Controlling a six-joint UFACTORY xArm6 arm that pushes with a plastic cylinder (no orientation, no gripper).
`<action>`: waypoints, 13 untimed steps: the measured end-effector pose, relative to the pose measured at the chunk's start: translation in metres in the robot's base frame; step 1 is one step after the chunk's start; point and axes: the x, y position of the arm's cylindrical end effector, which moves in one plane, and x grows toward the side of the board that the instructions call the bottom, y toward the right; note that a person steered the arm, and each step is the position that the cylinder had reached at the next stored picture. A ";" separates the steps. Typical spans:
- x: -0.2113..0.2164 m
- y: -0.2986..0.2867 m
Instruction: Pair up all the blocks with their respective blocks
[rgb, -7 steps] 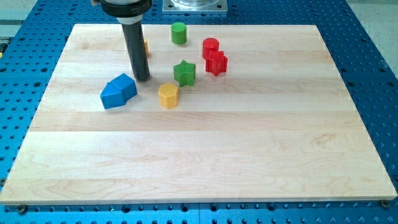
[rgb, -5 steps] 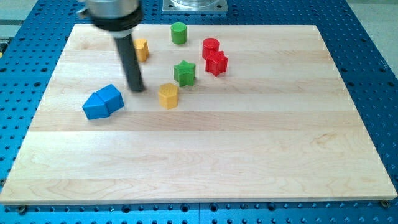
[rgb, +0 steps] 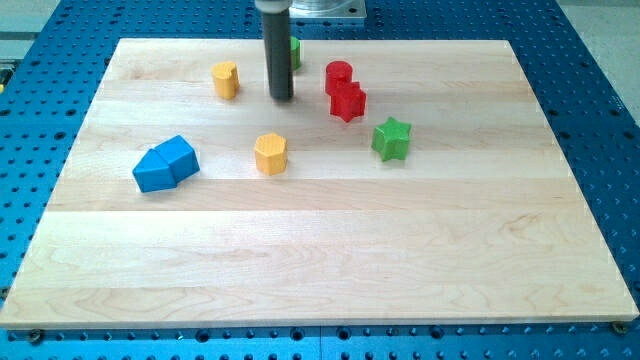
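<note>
Tip beside green cylinder, left of red blocks.

Robotics lab: wooden board on blue perforated bench.

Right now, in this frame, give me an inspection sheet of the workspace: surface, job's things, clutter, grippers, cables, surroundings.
Surface: wooden board, lower half bare.
Job's things: blue blocks touching as a pair at the view's left; red cylinder and red star touching; yellow hexagon apart from the small yellow block; green star alone at the view's right; green cylinder mostly hidden behind the rod.
Clutter: nothing seen.
Grippers: none fitted; my tip sits between the small yellow block and the red pair, touching no block.
Cables: nothing seen.
Surroundings: blue perforated table; metal mount at the view's top.
</note>
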 end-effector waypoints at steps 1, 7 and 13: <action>-0.063 0.021; 0.047 -0.067; 0.088 -0.179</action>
